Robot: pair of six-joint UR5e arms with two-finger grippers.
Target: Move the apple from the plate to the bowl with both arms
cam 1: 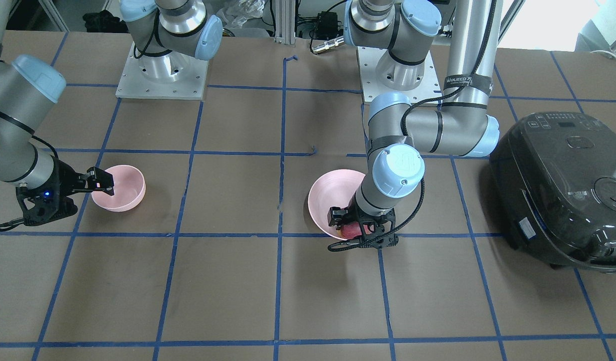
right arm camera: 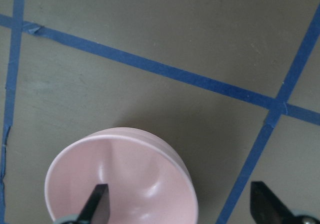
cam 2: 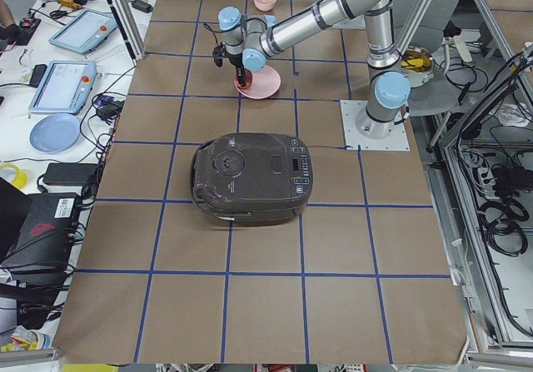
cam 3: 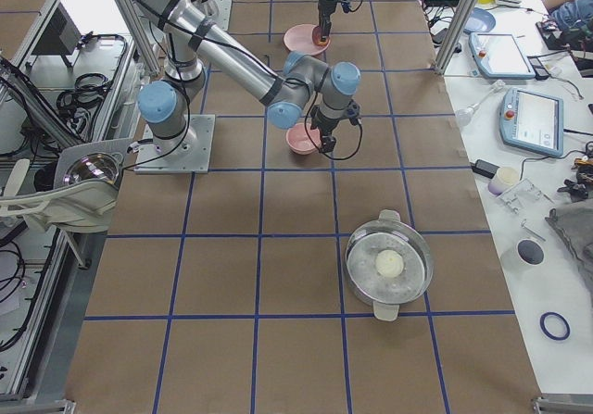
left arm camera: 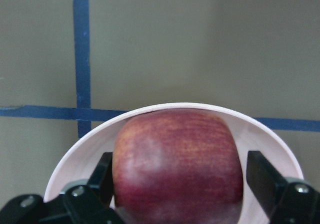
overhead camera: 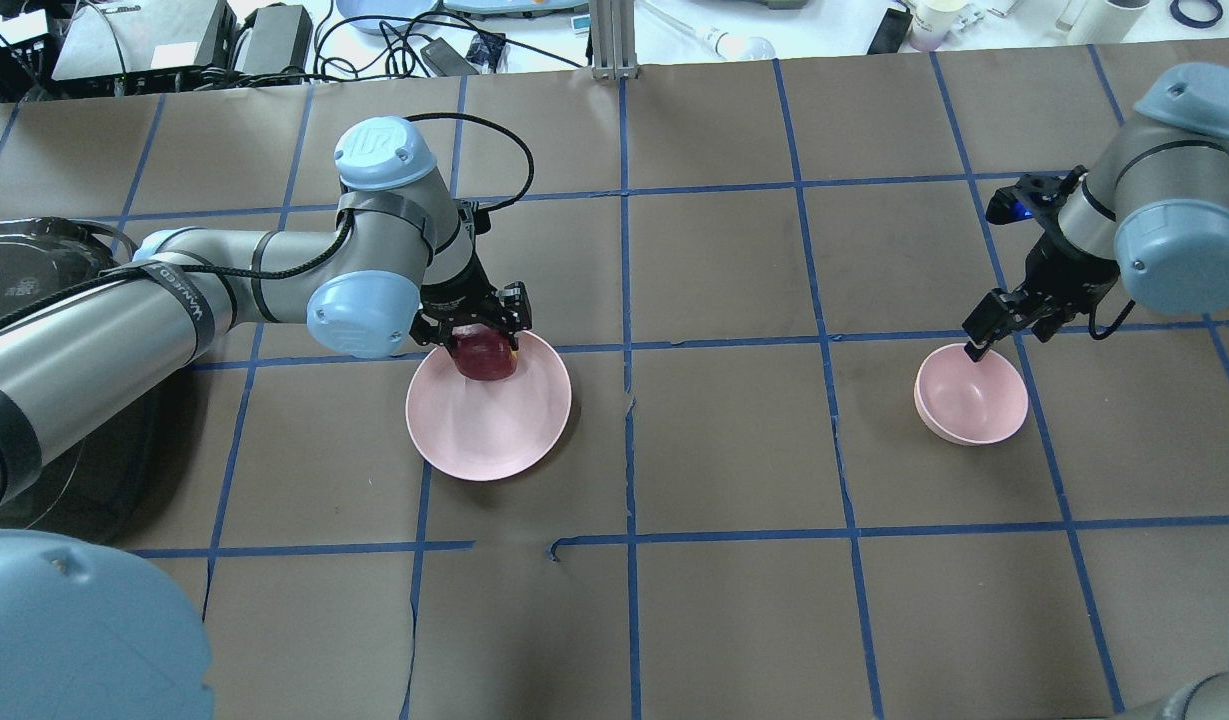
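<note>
The dark red apple [overhead camera: 486, 358] sits at the far edge of the wide pink plate [overhead camera: 484, 430], left of the table's middle. My left gripper [overhead camera: 474, 330] is down over it and open. In the left wrist view its fingers straddle the apple [left arm camera: 175, 169]: the left finger is against it and a thin gap shows at the right finger. The small pink bowl [overhead camera: 974, 400] stands empty at the right. My right gripper [overhead camera: 1004, 335] is open and empty, just above the bowl's far rim. The right wrist view shows the bowl [right arm camera: 125, 174] below its spread fingers.
A black rice cooker [cam 1: 563, 185] stands at the table's end beyond my left arm. A steel pot with a glass lid [cam 3: 389, 264] stands towards the end on my right. Blue tape lines grid the brown table.
</note>
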